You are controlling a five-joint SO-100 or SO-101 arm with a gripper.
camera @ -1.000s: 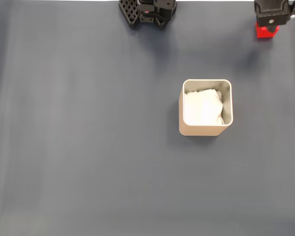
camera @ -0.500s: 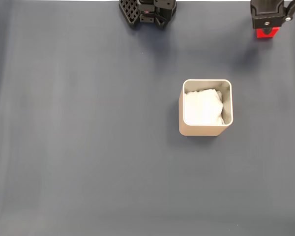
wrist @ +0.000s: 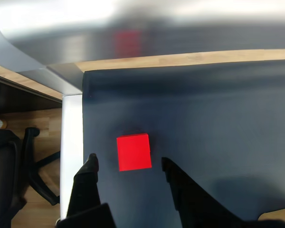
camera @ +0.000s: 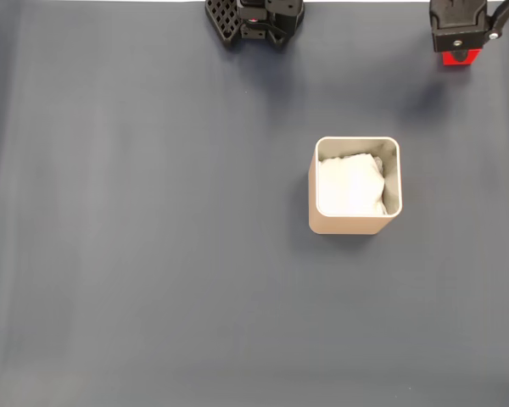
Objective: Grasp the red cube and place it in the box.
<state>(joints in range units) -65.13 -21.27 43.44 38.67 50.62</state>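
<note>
One red cube (wrist: 133, 152) – apparently ungrasped – one box (camera: 355, 224).

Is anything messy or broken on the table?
Nothing looks broken or spilled. The red cube sits flat near the mat's edge between the open jaws, and the box stands upright, with crumpled white paper inside.

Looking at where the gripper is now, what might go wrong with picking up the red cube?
The red cube lies near the dark mat's edge, so a nudge from the open gripper might push it off. It also sits slightly nearer the right finger in the wrist view, so closing could twist it. The box is some way off.
</note>
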